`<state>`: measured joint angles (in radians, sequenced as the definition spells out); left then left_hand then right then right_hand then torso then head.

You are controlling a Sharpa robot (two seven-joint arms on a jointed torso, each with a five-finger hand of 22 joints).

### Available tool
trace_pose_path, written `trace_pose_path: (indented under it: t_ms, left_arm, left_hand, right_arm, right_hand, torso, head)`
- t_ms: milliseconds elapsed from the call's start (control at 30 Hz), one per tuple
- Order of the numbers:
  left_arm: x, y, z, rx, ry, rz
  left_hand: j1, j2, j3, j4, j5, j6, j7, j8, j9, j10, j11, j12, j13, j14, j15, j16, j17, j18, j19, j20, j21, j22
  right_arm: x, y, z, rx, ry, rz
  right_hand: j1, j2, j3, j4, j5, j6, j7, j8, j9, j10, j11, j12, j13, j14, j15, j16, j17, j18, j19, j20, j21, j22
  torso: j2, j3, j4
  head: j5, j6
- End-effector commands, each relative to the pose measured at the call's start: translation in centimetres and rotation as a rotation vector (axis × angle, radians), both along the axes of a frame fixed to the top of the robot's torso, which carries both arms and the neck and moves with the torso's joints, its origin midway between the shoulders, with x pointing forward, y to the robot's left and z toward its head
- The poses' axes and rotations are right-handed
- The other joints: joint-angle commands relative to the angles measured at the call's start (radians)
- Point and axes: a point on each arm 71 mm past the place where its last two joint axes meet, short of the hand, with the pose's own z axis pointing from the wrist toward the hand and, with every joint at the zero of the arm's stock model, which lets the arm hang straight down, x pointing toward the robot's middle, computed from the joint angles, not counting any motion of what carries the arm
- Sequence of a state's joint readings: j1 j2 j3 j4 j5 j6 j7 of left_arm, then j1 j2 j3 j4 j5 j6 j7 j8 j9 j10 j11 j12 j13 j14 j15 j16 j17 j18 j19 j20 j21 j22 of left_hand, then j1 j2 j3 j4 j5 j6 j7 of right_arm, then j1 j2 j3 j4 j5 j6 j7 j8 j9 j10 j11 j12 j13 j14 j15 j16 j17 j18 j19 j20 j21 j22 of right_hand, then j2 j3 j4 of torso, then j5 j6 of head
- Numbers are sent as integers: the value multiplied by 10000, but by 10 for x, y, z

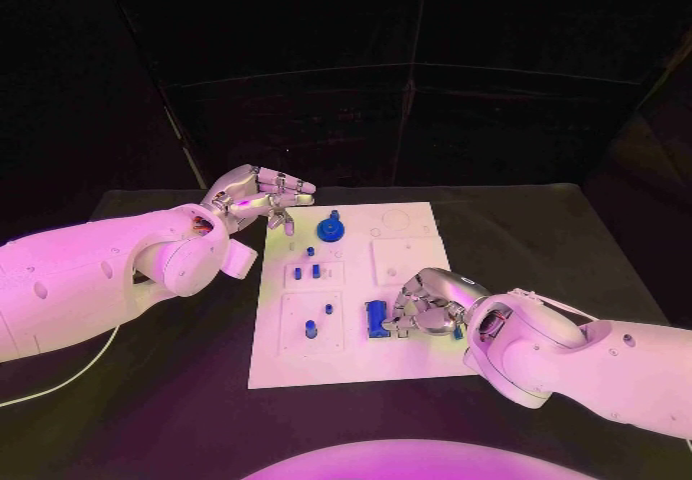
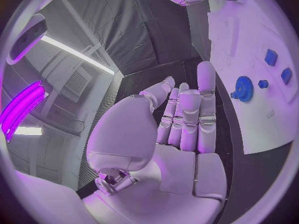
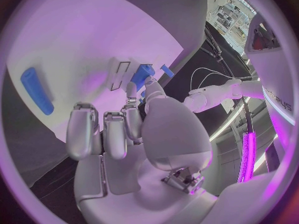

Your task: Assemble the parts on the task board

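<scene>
Premises appear to be a robotics test lab. A black bench (image 1: 173,400) stands enclosed by dark curtains (image 1: 433,110). The left wrist view shows ceiling strip lighting (image 2: 77,55) and, seemingly, a wall vent (image 2: 77,82), though distorted.

Black cloth backdrop (image 1: 418,90) hung behind matte black tabletop's (image 1: 173,400) far edge; bright white strip light (image 2: 77,55) & magenta glow overhead.

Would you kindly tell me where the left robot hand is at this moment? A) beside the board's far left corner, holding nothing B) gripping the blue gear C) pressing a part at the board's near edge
A: the left robot hand hovers beside the task board's far left corner, fingers apart and empty; the blue gear sits untouched.
</scene>
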<state>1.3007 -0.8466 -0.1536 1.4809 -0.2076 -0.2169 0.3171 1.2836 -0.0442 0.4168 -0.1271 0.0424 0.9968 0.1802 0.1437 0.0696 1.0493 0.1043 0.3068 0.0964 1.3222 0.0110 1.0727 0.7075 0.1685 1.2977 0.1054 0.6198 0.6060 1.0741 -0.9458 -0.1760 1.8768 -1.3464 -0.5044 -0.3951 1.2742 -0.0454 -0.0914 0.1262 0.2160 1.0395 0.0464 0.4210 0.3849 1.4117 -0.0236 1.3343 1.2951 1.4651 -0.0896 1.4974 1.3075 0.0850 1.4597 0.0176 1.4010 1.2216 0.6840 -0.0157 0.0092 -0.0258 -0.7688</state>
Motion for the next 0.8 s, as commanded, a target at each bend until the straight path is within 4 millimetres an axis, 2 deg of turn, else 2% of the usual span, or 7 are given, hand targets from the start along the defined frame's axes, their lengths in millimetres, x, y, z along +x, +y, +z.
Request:
trace_pose_path:
  t_ms: [33, 200, 300, 367, 500, 800]
  left_arm:
    - [0, 0, 1, -47, 1, -107]
    - [0, 1, 0, -40, 5, -91]
    - [0, 1, 0, -38, 8, -88]
    - [0, 1, 0, -37, 10, -86]
    - [0, 1, 0, -38, 13, -91]
    - [-1, 1, 1, -39, 17, -93]
  left_hand:
    - [-35, 81, -15, 69, 53, -46, 5, -18, -5, -95, 1, 69, 16, -86, 13, 48, -24, 119, -40, 6, -70, -17]
    - [-35, 81, -15, 69, 53, -46, 5, -18, -5, -95, 1, 69, 16, -86, 13, 48, -24, 119, -40, 6, -70, -17]
    - [-35, 81, -15, 69, 53, -46, 5, -18, -5, -95, 1, 69, 16, -86, 13, 48, -24, 119, -40, 6, -70, -17]
    - [-35, 81, -15, 69, 53, -46, 5, -18, -5, -95, 1, 69, 16, -86, 13, 48, -24, 119, -40, 6, -70, -17]
    - [-35, 81, -15, 69, 53, -46, 5, -18, -5, -95, 1, 69, 16, -86, 13, 48, -24, 119, -40, 6, -70, -17]
    - [-35, 81, -15, 69, 53, -46, 5, -18, -5, -95, 1, 69, 16, -86, 13, 48, -24, 119, -40, 6, -70, -17]
  right_arm:
    - [-2, 4, 6, 1023, -280, 305]
    - [-4, 1, 6, 1292, -56, 486]
    - [-5, -2, 4, 1077, 201, 618]
    - [-5, -4, 2, 807, 381, 715]
    - [-5, -4, 0, 544, 518, 744]
    - [-2, -1, -1, 316, 395, 383]
  right_hand:
    - [-137, 68, -49, -4, 82, 42, 15, 58, 23, 113, -28, 107, 107, 775, -29, -3, 1142, -193, 55, -43, -30, 64]
    - [-94, 104, -45, -48, 103, 85, -17, 93, 49, 149, -52, 153, 160, 786, -44, 23, 1190, -198, 73, -49, -7, 105]
    - [-49, 93, -52, -97, 102, 87, -27, 102, 61, 140, -62, 138, 145, 785, -53, 21, 1185, -198, 76, -54, -5, 108]
    - [-2, 88, -56, -146, 91, 87, -35, 108, 72, 129, -69, 122, 131, 783, -59, 15, 1173, -201, 82, -60, 2, 124]
    - [137, 179, -6, -259, 4, 91, -52, 121, 94, 122, -86, 110, 131, 780, -75, 10, 1166, -201, 83, -74, 2, 128]
    - [283, 373, 92, -387, 5, 114, -83, 139, 122, 128, -112, 111, 151, 776, -94, 4, 1158, -200, 81, -92, -6, 121]
  torso:
    - [0, 3, 0]
    - [-6, -3, 9]
    - [-4, -19, 14]
    - [-4, -16, 3]
    - [2, -9, -7]
    - [10, -9, 33]
  head:
    - [-3, 0]
    - [7, 0]
    - [6, -9]
    - [18, -11]
    - [18, -28]
    - [41, -30]
